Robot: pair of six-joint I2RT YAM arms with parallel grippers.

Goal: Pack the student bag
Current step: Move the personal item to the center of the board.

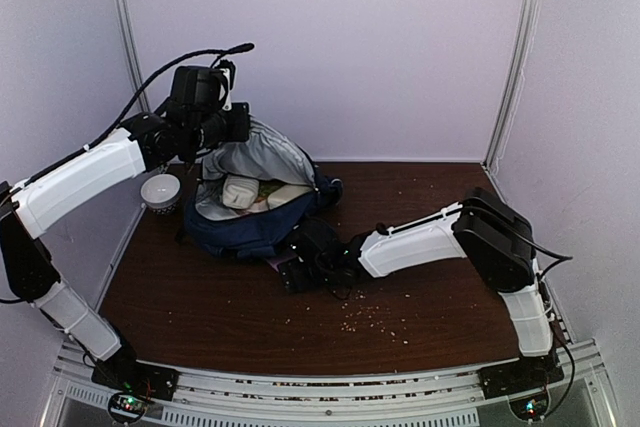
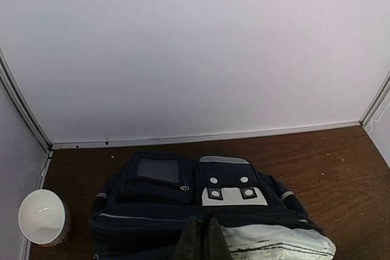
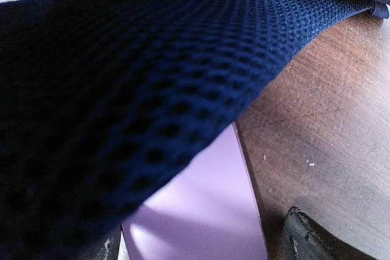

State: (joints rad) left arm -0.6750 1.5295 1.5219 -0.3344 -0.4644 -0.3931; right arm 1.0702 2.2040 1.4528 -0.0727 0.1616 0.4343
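The student bag [image 1: 240, 232] lies at the left middle of the table, navy with grey lining, its mouth held open. My left gripper [image 1: 207, 150] is shut on the raised grey-lined flap [image 1: 262, 152]. In the left wrist view its fingers [image 2: 204, 240] are pressed together at the bag's rim, below the white buckle patch [image 2: 241, 196]. White and greenish items [image 1: 243, 191] sit inside the bag. My right gripper [image 1: 303, 259] is low at the bag's near edge. In the right wrist view it [image 3: 204, 249] stands open astride a flat purple thing [image 3: 201, 205] that runs under the bag's navy mesh [image 3: 122, 89].
A white cup [image 1: 160, 190] stands just left of the bag, by the left wall [image 2: 41, 216]. Small crumbs [image 1: 372, 317] are scattered over the brown table [image 1: 430, 197] in front of the right arm. White walls close the back and both sides.
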